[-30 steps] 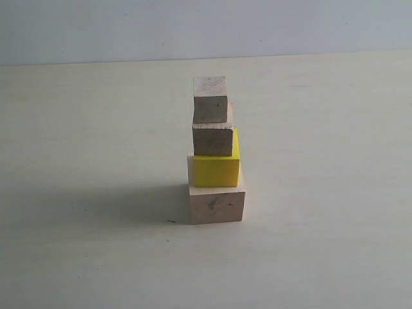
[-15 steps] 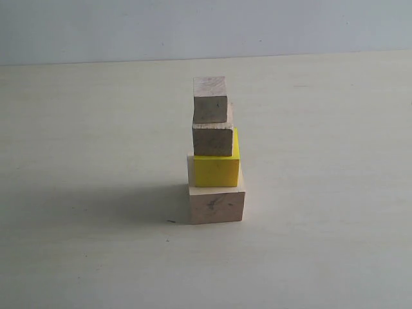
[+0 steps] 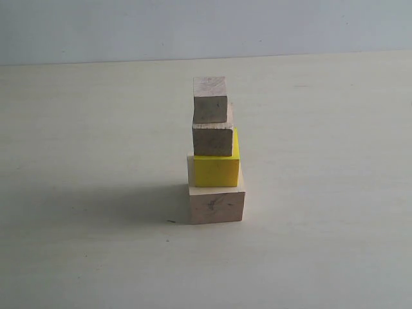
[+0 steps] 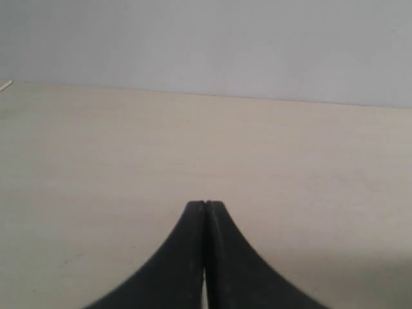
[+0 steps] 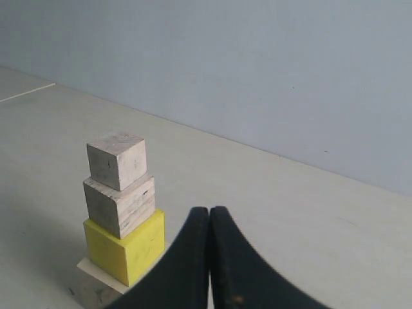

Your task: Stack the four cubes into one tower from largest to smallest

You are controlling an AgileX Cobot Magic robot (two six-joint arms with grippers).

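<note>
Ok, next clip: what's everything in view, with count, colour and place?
large cube: one, pale wood, on the table, bottom of the stack
yellow cube: one, bright yellow, on the large cube
medium cube: one, pale wood, on the yellow cube
small cube: one, pale wood, on top
table: one, cream, under the stack
wall: one, grey-blue, behind the table
left gripper: one, black, shut, above bare table
right gripper: one, black, shut, apart from the stack

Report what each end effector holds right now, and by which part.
Nothing is held. The left end effector and the right end effector are both shut on nothing; the tower stands free of them.
</note>
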